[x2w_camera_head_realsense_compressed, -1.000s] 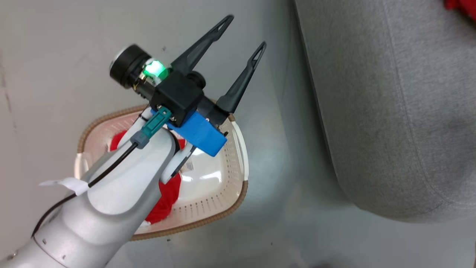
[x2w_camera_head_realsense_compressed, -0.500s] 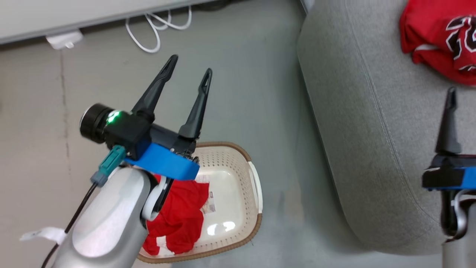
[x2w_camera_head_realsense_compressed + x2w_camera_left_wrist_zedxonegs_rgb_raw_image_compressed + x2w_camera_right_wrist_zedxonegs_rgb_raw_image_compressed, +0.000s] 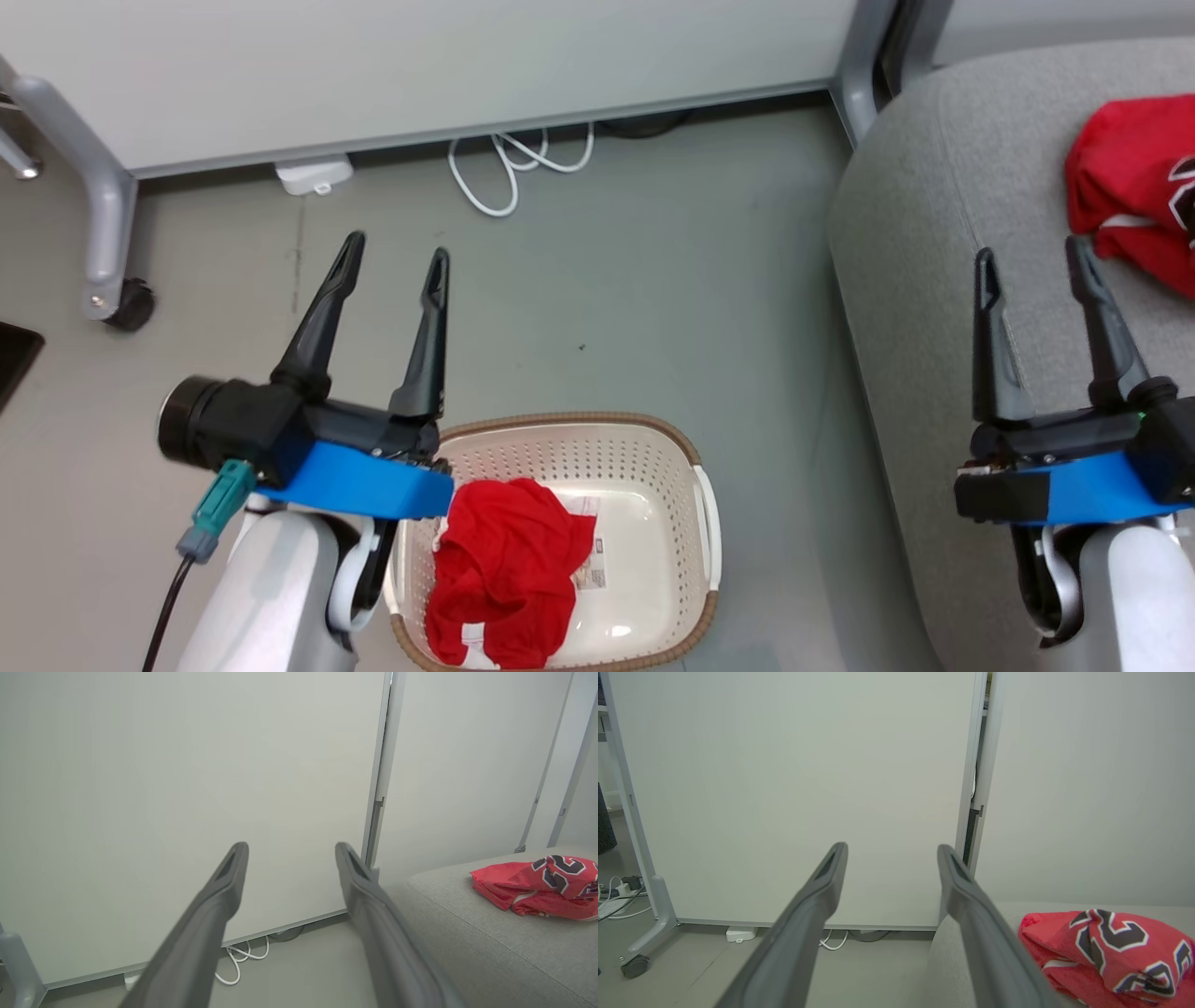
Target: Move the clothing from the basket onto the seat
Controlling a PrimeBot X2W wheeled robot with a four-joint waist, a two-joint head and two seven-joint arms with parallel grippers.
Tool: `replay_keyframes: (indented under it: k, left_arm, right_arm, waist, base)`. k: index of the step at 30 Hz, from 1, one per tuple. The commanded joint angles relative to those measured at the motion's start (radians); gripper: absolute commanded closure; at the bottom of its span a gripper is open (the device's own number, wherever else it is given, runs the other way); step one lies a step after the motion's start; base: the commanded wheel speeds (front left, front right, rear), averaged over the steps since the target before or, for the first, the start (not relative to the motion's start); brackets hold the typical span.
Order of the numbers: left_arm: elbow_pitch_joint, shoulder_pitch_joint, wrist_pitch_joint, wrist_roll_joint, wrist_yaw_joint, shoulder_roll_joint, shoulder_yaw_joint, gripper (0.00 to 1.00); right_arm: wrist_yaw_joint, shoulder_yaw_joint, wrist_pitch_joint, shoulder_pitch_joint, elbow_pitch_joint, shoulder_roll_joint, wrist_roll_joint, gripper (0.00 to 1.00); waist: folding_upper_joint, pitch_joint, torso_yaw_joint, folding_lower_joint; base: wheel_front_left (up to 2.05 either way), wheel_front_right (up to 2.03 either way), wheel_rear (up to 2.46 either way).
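A crumpled red garment (image 3: 504, 569) with white trim lies in the left half of the cream basket (image 3: 653, 467) on the floor. A red jersey (image 3: 1134, 191) (image 3: 542, 884) (image 3: 1111, 952) with black-and-white numerals rests on the grey seat (image 3: 934, 243) (image 3: 467, 924) at the right. My left gripper (image 3: 397, 254) (image 3: 289, 851) is open and empty, held above the floor just beyond the basket's far-left rim. Over the seat's left part my right gripper (image 3: 1032, 257) (image 3: 892, 851) is open and empty too, left of the jersey.
A white partition panel (image 3: 420, 65) on a grey wheeled frame (image 3: 103, 224) closes off the back. A white cable (image 3: 509, 163) and a power adapter (image 3: 313, 175) lie at its foot. Grey floor (image 3: 635, 299) separates basket and seat.
The head camera has swung up and back, bringing the partition, the jersey on the seat and my right gripper into view. Both grippers stay open and empty.
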Motion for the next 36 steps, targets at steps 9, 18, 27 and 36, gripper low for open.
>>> replay_keyframes:
  k: [9,18,27,36]
  left_arm:
    - [0.003,0.116,-0.003,0.052,-0.033,-0.050,0.112,0.00]
    - [0.020,0.174,-0.003,0.071,-0.041,-0.072,0.156,0.00]
    - [0.034,0.214,-0.003,0.079,-0.042,-0.085,0.168,0.00]
    - [0.042,0.213,-0.003,0.071,-0.042,-0.084,0.167,0.00]
  right_arm:
    - [0.001,0.030,-0.004,0.084,0.007,0.002,0.018,0.00]
    - [0.001,0.033,-0.004,0.143,0.030,0.003,0.033,0.00]
    - [0.001,0.016,-0.004,0.167,0.050,0.003,0.043,0.00]
    - [0.001,0.003,-0.004,0.172,0.065,0.003,0.044,0.00]
  waist:
    - [0.0000,-0.079,0.066,0.0002]
    - [0.0000,-0.127,0.087,0.0002]
    - [0.0000,-0.151,0.095,0.0002]
    - [0.0000,-0.149,0.105,0.0002]
  base:
    - [0.00,0.00,0.00]
    - [0.00,0.00,0.00]
    - [0.00,0.00,0.00]
    - [0.00,0.00,0.00]
